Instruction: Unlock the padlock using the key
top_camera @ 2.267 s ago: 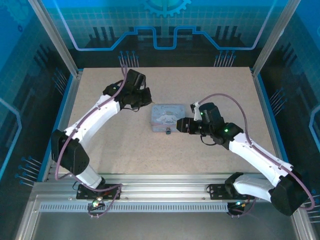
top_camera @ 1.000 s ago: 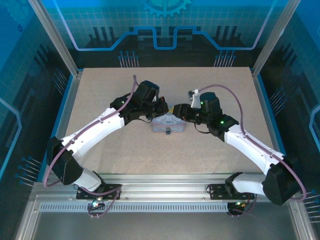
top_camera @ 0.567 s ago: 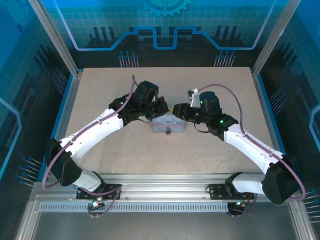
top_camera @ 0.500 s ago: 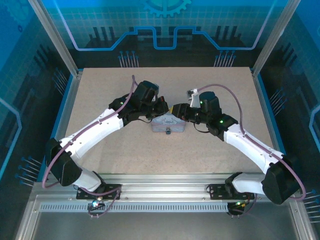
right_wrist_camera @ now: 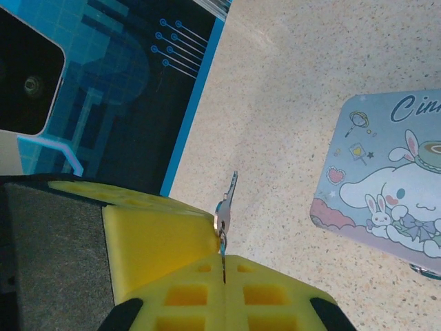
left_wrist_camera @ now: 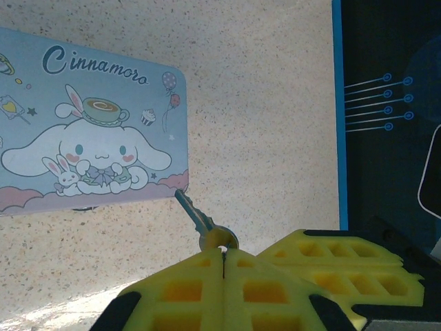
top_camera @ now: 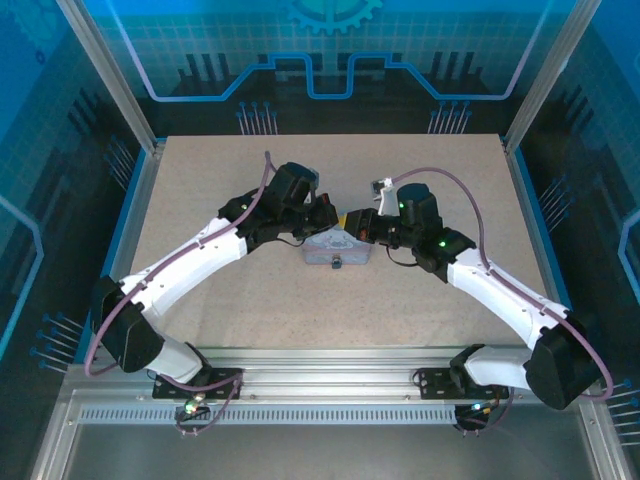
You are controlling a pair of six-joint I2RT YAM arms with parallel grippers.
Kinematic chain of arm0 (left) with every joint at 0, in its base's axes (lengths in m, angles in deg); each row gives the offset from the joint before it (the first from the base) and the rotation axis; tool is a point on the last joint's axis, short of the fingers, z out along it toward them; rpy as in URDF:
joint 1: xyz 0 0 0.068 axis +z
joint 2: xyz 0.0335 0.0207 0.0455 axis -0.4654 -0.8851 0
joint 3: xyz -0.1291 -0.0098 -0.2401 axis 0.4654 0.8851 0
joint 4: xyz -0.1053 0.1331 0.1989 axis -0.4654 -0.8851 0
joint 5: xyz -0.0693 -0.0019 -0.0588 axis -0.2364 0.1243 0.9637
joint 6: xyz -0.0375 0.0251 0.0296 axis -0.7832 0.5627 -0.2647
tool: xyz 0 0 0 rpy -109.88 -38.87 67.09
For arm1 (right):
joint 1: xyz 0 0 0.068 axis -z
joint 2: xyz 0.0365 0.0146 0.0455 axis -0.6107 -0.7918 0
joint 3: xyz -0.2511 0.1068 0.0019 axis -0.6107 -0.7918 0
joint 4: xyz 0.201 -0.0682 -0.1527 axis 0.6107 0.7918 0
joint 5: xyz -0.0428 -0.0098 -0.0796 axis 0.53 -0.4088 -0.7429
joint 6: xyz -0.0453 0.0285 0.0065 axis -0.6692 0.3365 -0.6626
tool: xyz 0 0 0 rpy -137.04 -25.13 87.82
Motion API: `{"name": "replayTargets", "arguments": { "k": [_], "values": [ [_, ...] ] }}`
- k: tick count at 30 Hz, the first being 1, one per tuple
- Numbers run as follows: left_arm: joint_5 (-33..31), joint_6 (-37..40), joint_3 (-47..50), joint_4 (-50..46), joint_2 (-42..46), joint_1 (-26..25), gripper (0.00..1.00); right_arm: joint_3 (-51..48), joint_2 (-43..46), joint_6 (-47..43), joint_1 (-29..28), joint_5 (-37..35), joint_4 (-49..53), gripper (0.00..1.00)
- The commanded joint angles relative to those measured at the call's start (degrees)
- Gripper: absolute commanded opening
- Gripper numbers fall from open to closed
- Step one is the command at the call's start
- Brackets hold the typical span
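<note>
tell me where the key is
In the left wrist view the key is pinched in the left gripper's tips, blade toward the Cinnamoroll tin's corner; the right gripper grips it too.

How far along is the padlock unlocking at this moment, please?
Done: the key is off the table. In hand: the left fingers and right fingers are both shut on its head, high above the tin. Left: the padlock on the tin's near edge is untouched; the key is not yet inserted or turned.
</note>
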Motion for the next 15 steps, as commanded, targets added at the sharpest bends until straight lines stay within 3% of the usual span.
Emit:
{"name": "replayTargets", "arguments": {
  "k": [1,2,3,4,10,15],
  "values": [
    [1.00,-0.83,0.84,0.42,2.39,-0.60,0.00,2.06,0.93,-2.39,0.05,-1.29,3.05,0.00],
    [0.83,-0.74,1.05,0.36,2.65,-0.54,0.04,2.38,0.95,-3.07,0.12,-1.32,4.01,0.00],
    [0.50,-0.74,1.23,0.26,2.91,-0.53,0.18,2.73,1.14,-3.69,0.19,-1.31,5.33,0.00],
    [0.30,-0.66,1.62,0.24,3.27,-0.37,0.24,3.09,1.19,-4.41,0.34,-1.28,6.56,0.00],
    [1.82,-0.43,5.68,2.28,6.49,1.14,0.51,7.31,1.29,-9.72,1.33,-0.22,17.37,0.00],
    [3.63,-2.74,11.95,6.31,10.36,2.51,0.65,10.99,0.72,-12.94,1.74,-0.45,25.40,0.00]
  ]
}}
